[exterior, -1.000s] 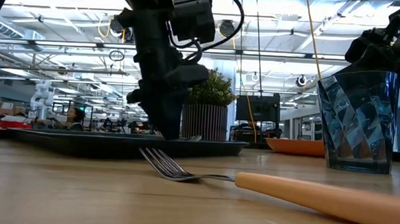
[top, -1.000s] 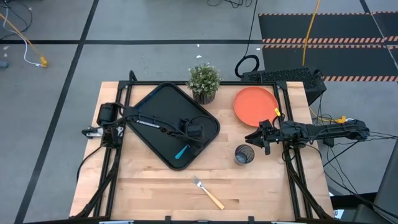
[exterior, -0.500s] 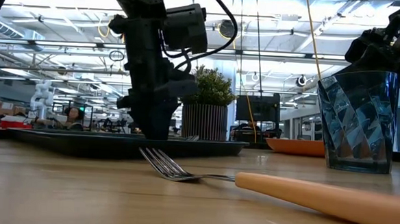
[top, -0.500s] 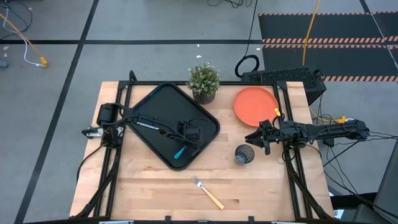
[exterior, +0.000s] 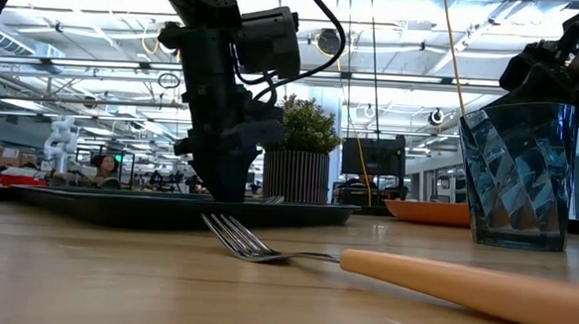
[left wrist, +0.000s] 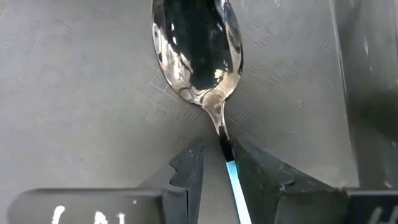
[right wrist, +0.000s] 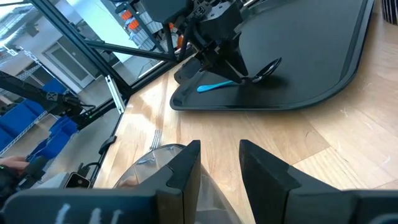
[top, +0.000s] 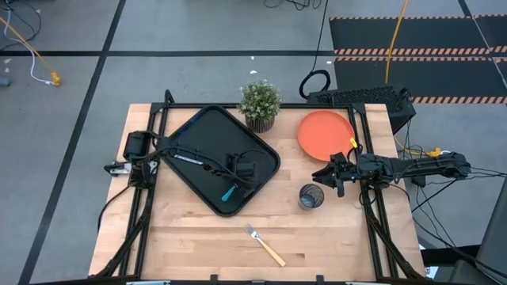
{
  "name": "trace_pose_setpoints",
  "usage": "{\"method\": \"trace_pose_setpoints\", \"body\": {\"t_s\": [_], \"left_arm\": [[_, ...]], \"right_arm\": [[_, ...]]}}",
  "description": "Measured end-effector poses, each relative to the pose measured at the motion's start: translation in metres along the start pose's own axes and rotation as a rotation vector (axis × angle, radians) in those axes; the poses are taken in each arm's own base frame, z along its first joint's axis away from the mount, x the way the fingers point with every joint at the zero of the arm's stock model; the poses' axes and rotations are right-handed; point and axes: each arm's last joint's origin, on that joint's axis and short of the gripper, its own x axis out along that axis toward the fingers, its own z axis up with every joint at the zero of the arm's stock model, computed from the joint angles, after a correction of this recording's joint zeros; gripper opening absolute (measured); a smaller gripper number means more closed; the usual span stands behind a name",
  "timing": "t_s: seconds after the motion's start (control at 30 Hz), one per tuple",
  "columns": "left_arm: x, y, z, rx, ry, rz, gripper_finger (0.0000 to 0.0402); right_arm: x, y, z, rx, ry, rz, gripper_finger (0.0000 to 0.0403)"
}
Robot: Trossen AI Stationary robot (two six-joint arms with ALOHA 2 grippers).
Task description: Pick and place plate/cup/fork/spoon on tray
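The black tray [top: 194, 142] lies slantwise on the table's left half. Over its near right part my left gripper [top: 240, 176] points steeply down, part open around the spoon [left wrist: 198, 53]. The spoon's blue handle [top: 230, 192] sticks out toward the tray's near corner. The orange plate [top: 325, 132] lies far right, and the dark cup [top: 310, 196] stands nearer. The fork [top: 265, 245] lies near the front edge. My right gripper [top: 321, 176] waits open at the right, just beyond the cup and touching nothing. My left gripper has the spoon's handle just behind the neck [left wrist: 227, 155], where the blue part starts, between its two parted fingertips [left wrist: 194, 169]. The fingers come from above, slanting, and lie across the handle. The spoon sits nearly level at the tray floor, bowl up; whether it rests there I cannot tell.
A potted green plant [top: 260, 103] stands at the tray's far corner, between tray and plate. In the low view the fork [exterior: 265, 248] and the cup [exterior: 517, 174] stand in the foreground. Bare wood lies near the front left.
In the first half second my left gripper tipped a little and sank slightly over the tray with the spoon. Since then it has kept moving slowly.
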Motion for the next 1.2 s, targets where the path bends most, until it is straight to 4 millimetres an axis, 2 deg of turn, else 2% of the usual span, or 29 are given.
{"method": "trace_pose_setpoints", "body": {"t_s": [1.2], "left_arm": [[0.0003,0.0053,-0.0003,0.280,0.011,0.057,0.0097]], "right_arm": [[0.0000,0.0001,0.0001,-0.003,-0.001,0.000,0.0105]]}}
